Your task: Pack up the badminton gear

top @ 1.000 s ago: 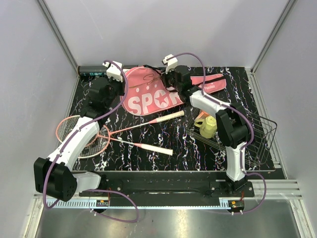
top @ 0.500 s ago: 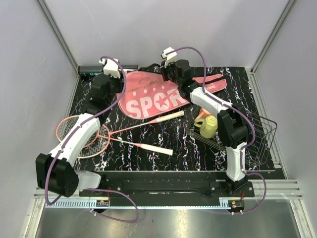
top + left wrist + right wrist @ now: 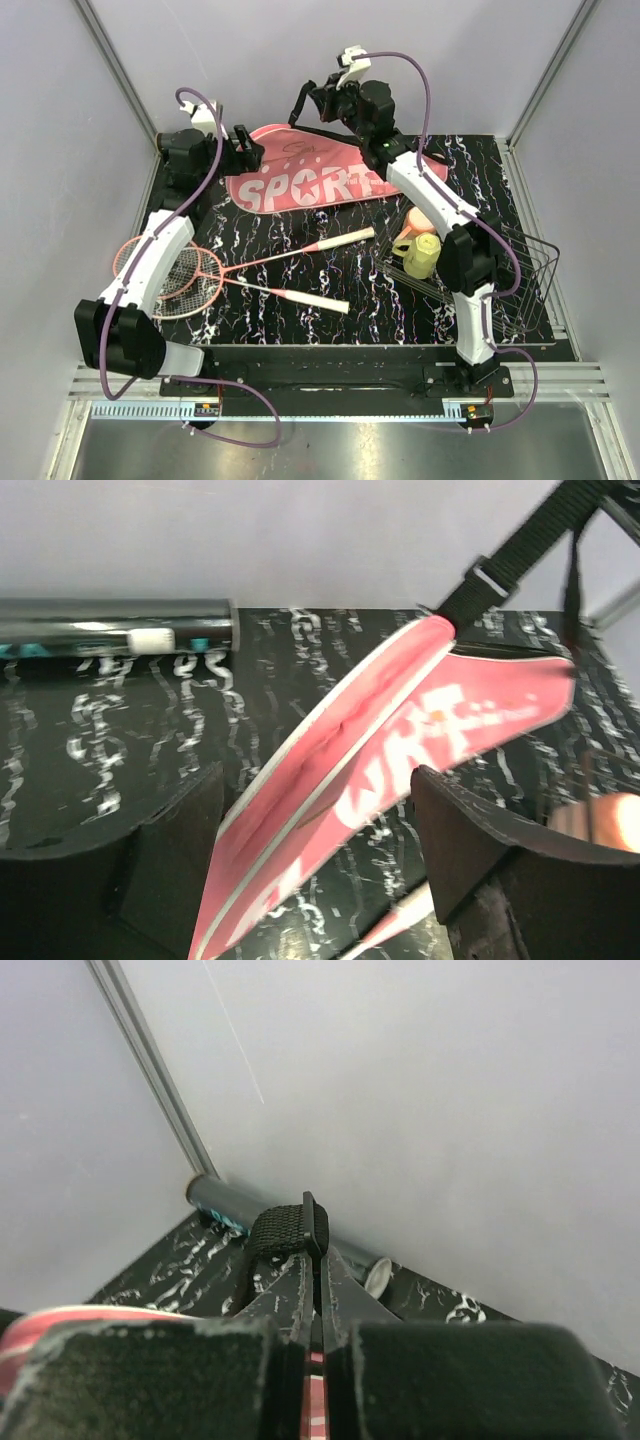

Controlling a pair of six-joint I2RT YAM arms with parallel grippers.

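Note:
The long pink "SPORT" racquet cover (image 3: 300,184) lies at the back of the table with its far edge raised. My right gripper (image 3: 312,100) is high near the back wall, shut on the cover's black strap (image 3: 284,1229). My left gripper (image 3: 243,152) is open at the cover's left end. In the left wrist view the cover (image 3: 400,740) passes edge-on between the spread fingers (image 3: 470,830) without touching them. Two pink-red racquets (image 3: 165,272) lie crossed at the front left, white handles (image 3: 340,238) pointing right. The black tube (image 3: 110,630) lies along the back wall.
A yellow-green cup (image 3: 422,257) with a peach cup behind it sits at the left end of a black wire basket (image 3: 505,290) on the right. Grey walls close the back and sides. The right arm's forearm (image 3: 425,190) crosses above the cover's narrow right end.
My left gripper opened and let go of the cover. My right gripper rose toward the back wall with the strap, and the cover shifted left.

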